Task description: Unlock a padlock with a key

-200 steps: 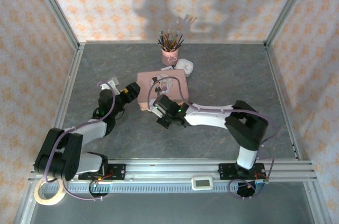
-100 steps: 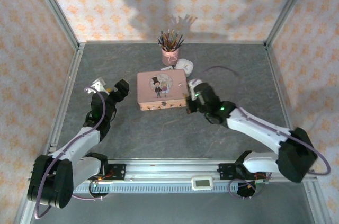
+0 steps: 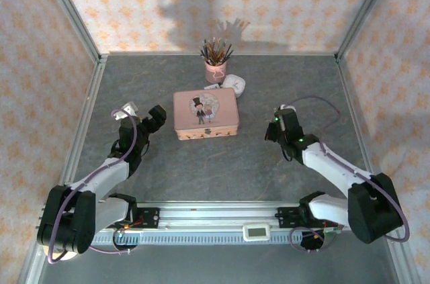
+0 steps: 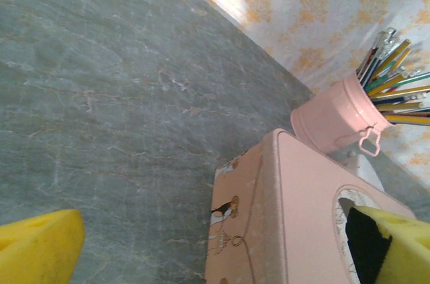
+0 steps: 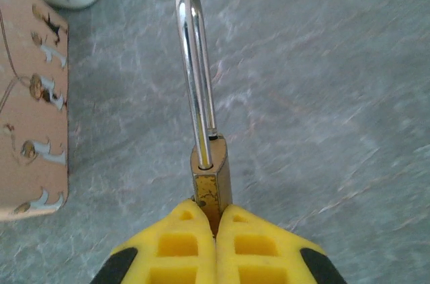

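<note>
Two arms have drawn back from the pink tin (image 3: 205, 115): on the near right, well clear of it, the right claw (image 5: 216, 213) is closed on the brass body of the padlock (image 5: 209, 170), shackle pointing away; farther left, the left claw (image 3: 156, 116) stands wide open and empty.

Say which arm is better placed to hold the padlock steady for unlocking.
Right. The right gripper is shut on the padlock body, shackle pointing away; the left gripper is open beside the pink tin.
</note>
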You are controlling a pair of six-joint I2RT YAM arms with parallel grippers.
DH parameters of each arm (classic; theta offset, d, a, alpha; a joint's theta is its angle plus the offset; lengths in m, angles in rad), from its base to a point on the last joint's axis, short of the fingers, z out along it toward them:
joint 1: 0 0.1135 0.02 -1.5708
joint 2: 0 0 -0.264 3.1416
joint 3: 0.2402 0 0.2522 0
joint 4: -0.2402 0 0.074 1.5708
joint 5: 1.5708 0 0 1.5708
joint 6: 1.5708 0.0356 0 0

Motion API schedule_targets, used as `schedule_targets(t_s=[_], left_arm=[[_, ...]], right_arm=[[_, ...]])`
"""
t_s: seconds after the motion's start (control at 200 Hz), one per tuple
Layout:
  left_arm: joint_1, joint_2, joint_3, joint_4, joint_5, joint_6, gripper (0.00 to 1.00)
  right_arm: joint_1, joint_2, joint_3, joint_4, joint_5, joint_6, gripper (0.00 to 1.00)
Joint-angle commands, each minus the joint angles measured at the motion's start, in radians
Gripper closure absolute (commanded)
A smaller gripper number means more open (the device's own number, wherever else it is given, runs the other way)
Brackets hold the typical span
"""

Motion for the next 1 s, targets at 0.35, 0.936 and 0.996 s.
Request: schedule_targets(t_s=[0.35, 0.936, 0.996], left_arm=[[0.007, -0.060, 0.018, -0.028, -0.002, 0.003, 0.01], [0.009, -0.048, 0.095, -0.111, -0.296, 0.270, 0.01], [0.008, -0.020, 0.105, -0.106, -0.388, 0.306, 0.01]], right_arm=[[-0.021, 0.197, -0.004, 0.133, -0.146, 0.051, 1.00], [-0.179, 0.113, 0.112, 0.150, 0.039, -0.095, 0.36], [-0.223, 0.113, 0.111, 0.199, 0.074, -0.112, 0.34]])
